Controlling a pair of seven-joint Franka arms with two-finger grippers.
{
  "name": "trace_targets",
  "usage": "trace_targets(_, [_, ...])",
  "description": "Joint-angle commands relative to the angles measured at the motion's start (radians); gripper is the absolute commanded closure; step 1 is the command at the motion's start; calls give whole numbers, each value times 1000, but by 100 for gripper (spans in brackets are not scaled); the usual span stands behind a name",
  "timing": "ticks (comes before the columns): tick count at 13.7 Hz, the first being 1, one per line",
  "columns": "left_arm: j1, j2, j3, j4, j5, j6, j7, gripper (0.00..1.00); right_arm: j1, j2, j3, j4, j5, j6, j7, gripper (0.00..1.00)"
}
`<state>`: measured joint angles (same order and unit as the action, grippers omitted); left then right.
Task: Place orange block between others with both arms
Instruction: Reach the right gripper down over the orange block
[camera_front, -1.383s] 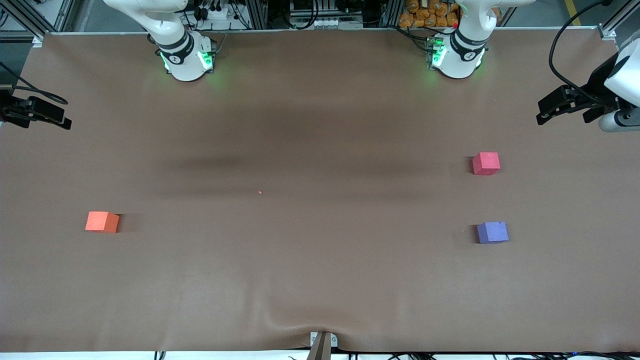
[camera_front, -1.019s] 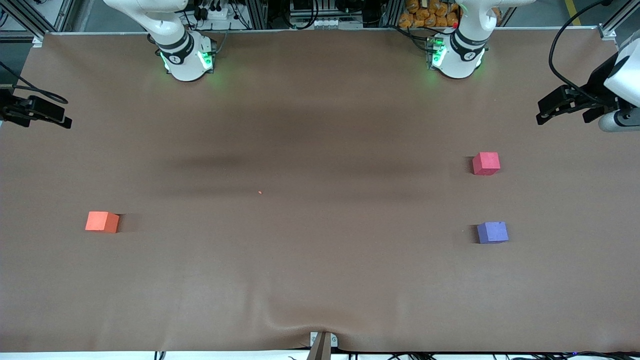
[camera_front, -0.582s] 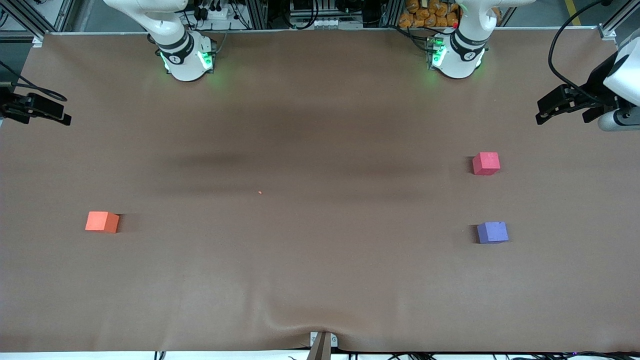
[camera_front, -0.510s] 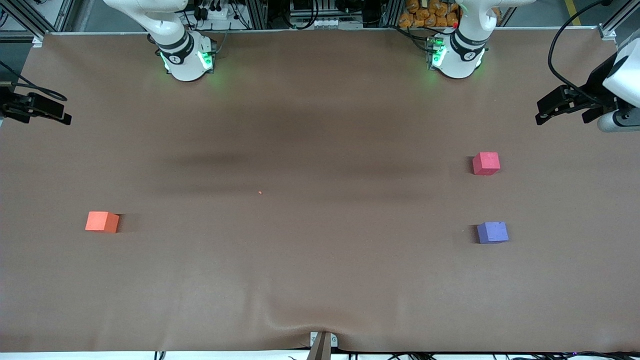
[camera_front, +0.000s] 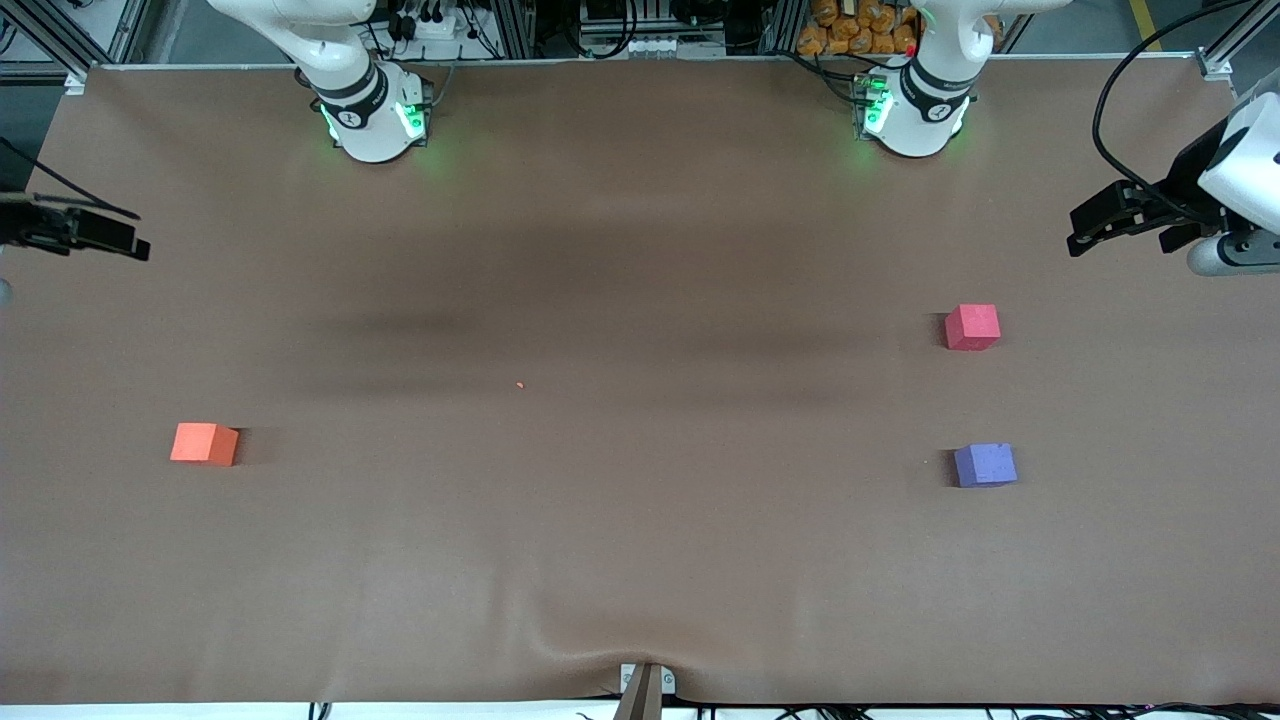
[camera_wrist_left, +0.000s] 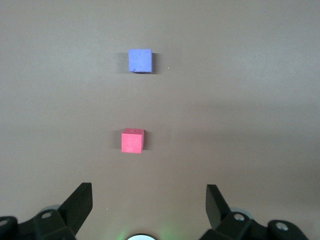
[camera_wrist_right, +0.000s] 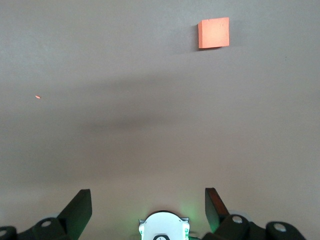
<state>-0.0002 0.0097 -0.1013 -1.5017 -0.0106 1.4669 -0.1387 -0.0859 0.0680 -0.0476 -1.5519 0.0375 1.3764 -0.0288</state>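
The orange block lies alone on the brown table cover toward the right arm's end, and it also appears in the right wrist view. The others sit toward the left arm's end: a pinkish-red cube and a purple-blue cube nearer the front camera, with a gap between them. My right gripper hangs open and empty over the table's edge at its own end. My left gripper hangs open and empty over the edge at the left arm's end.
Both green-lit arm bases stand along the table edge farthest from the front camera. A tiny orange speck lies mid-table. The cover wrinkles by a small bracket at the edge nearest that camera.
Both grippers have shifted slightly at their ends of the table, the right one dropping a little. The three cubes have not moved.
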Motion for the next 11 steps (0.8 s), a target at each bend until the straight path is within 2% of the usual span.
trace_targets(1, [6, 6, -3, 20, 3, -10, 19, 0, -41, 65, 8, 3, 15, 4, -8, 0])
trace_targets(3, [6, 7, -2, 18, 6, -8, 19, 0, -70, 139, 8, 7, 15, 18, -8, 0])
trace_targets(9, [17, 7, -2, 20, 4, -8, 19, 0, -124, 315, 6, 6, -2, 177, -59, 0])
trace_targets(11, [14, 7, -3, 20, 9, -7, -1, 0, -123, 381, 8, 12, -72, 274, -62, 0])
